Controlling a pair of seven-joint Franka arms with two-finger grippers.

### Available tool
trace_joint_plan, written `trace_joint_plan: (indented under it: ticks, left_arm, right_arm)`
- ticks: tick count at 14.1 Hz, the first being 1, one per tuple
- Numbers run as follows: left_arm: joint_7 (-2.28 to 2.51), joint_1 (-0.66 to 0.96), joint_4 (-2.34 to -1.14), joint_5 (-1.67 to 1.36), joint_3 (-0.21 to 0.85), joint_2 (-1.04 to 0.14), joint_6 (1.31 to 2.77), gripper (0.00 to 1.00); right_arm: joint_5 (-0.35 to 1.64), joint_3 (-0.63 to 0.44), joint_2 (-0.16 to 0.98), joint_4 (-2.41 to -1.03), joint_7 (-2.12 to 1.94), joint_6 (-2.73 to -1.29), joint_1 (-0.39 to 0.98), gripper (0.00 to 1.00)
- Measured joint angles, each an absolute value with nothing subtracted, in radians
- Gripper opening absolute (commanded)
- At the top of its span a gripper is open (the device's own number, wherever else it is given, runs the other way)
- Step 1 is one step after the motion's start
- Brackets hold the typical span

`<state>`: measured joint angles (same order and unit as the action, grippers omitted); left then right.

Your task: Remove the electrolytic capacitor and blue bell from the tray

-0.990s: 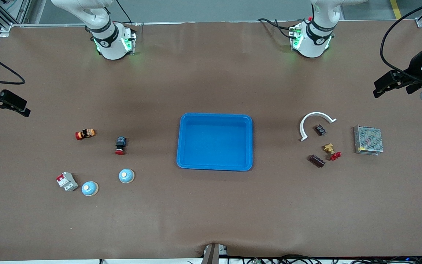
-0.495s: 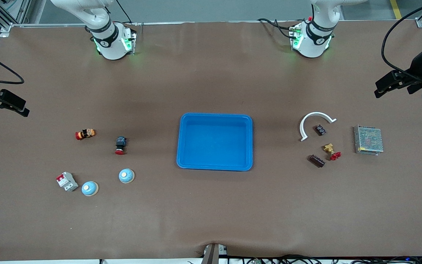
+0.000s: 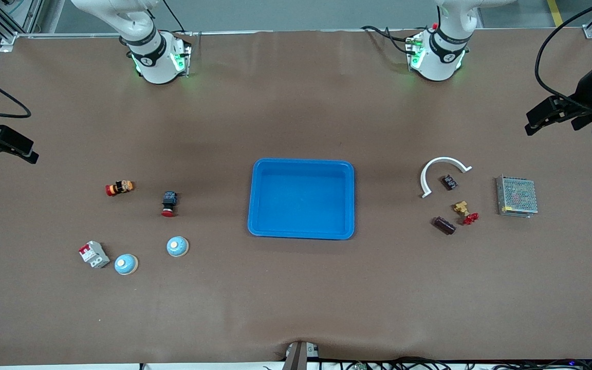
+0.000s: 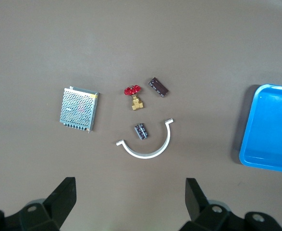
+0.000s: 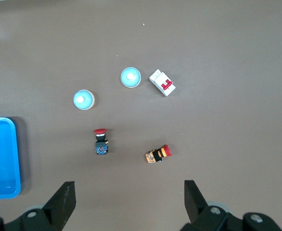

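Two blue dome bells [image 3: 177, 246] [image 3: 126, 264] sit toward the right arm's end of the table; both show in the right wrist view [image 5: 84, 99] [image 5: 130, 77]. A dark capacitor [image 3: 444, 225] lies toward the left arm's end, with a smaller one [image 3: 449, 182] inside a white arc [image 3: 442, 167]; the left wrist view shows them [image 4: 158, 87] [image 4: 141, 131]. My left gripper [image 3: 537, 119] [image 4: 129, 198] is open and empty, high over the table's edge at its end. My right gripper [image 3: 18, 146] [image 5: 129, 199] is open and empty over the edge at its end.
A blue tray [image 3: 257, 205] sits mid-table, empty. Beside the capacitors are a brass valve with a red handle [image 3: 464, 210] and a metal mesh power supply [image 3: 517, 196]. Near the bells are a white breaker [image 3: 93, 254], a red push-button [image 3: 168, 203] and an orange switch [image 3: 119, 188].
Both grippers have stayed almost still over their ends of the table. Nothing on the table has moved.
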<state>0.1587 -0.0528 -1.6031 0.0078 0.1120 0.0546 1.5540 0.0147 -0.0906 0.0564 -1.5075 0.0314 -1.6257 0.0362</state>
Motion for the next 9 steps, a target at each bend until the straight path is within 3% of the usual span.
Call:
trace_joint_plan:
  ticks: [9]
  left_arm:
    - [0.159,-0.05,-1.588,0.008,0.132,0.078,1.471,1.0]
  right_arm:
    - [0.015,-0.09,0.058,-1.502,0.031,-1.624,0.041,1.0]
